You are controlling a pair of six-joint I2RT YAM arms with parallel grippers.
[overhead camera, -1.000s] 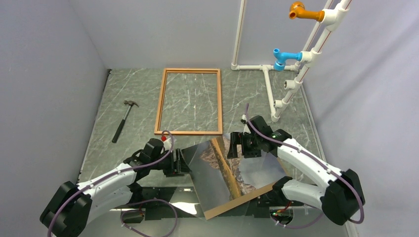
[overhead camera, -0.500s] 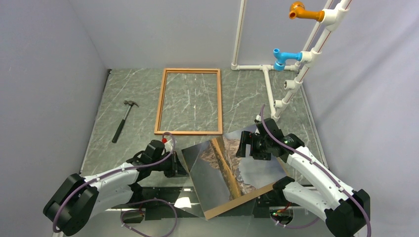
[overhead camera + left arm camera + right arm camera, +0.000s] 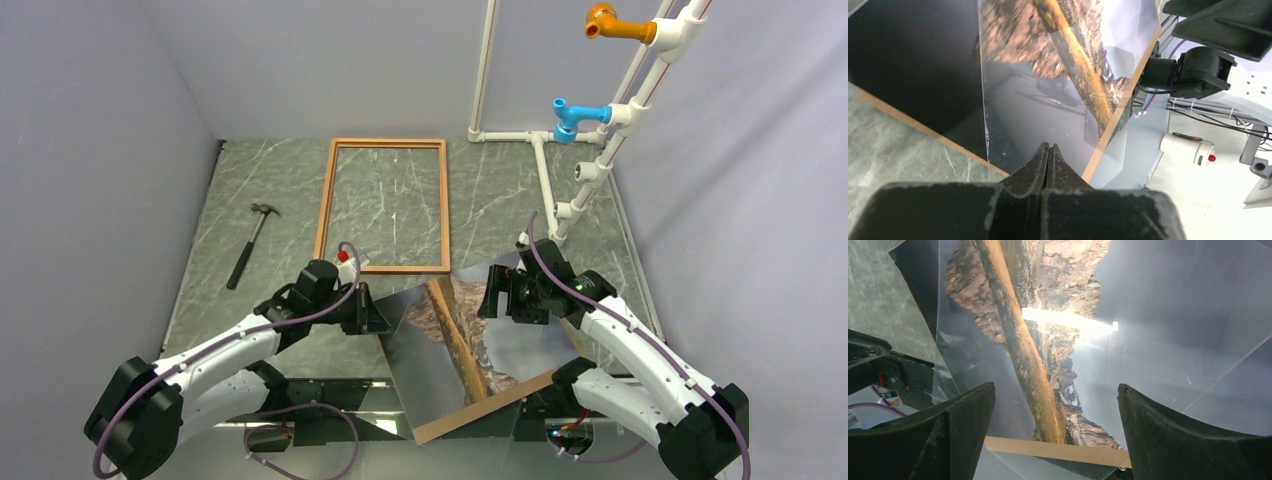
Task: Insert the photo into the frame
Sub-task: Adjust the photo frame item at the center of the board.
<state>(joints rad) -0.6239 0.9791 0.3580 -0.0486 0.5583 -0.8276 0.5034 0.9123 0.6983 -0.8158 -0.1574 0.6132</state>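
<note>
The photo [image 3: 470, 335], a mountain print, lies face up on a brown backing board [image 3: 470, 412] near the arm bases, and a clear glossy sheet [image 3: 420, 365] lies skewed over it. The frame [image 3: 322, 210], thin reddish wood, lies flat farther back. My left gripper [image 3: 377, 318] is at the left edge of the stack. In the left wrist view the left gripper [image 3: 1048, 146] is shut over the glossy sheet, with nothing visible between the jaws. My right gripper [image 3: 497, 292] hovers over the photo's right part. The right wrist view shows the right gripper [image 3: 1055, 386] wide open above the photo [image 3: 1048, 340].
A hammer [image 3: 250, 243] lies on the marble table left of the frame. A white pipe rack [image 3: 545, 170] with blue and orange fittings stands at the back right. Grey walls close in on both sides.
The left jaws have closed, and the left arm has slid forward and right along the stack's left edge. The right arm swung slightly right a second ago and has held still since.
</note>
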